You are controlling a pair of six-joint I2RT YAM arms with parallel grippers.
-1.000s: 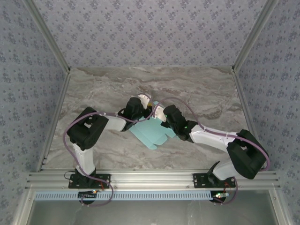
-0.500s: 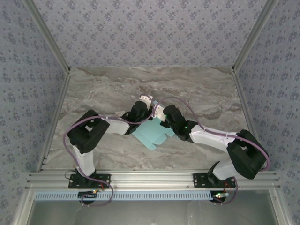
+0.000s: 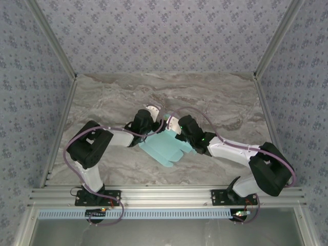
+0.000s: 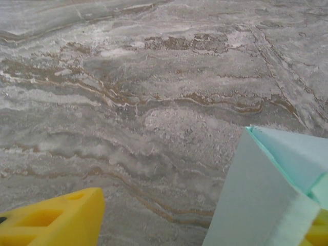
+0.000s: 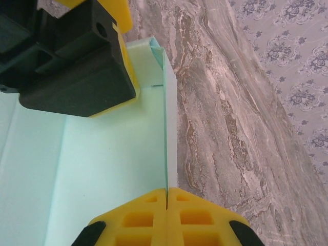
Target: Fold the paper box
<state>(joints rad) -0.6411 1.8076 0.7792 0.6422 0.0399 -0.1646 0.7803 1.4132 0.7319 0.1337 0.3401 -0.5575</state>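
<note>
The thin pale turquoise paper box (image 3: 164,148) is lying at the centre of the top frame. My right gripper (image 5: 167,197) is pinching its upright flap. My left gripper (image 4: 202,220) is standing wide, with the box at the lower right of its own frame, just beside one finger.

The top camera looked down from above and behind the arms (image 3: 225,148), far enough to take in the whole table (image 3: 102,97), the box (image 3: 163,147) near mid-frame. The left wrist camera sat low, close beside the box, facing across the table beyond it. The right wrist camera looked past the right gripper (image 5: 167,192) onto the box, very near. All three shared the box.
</note>
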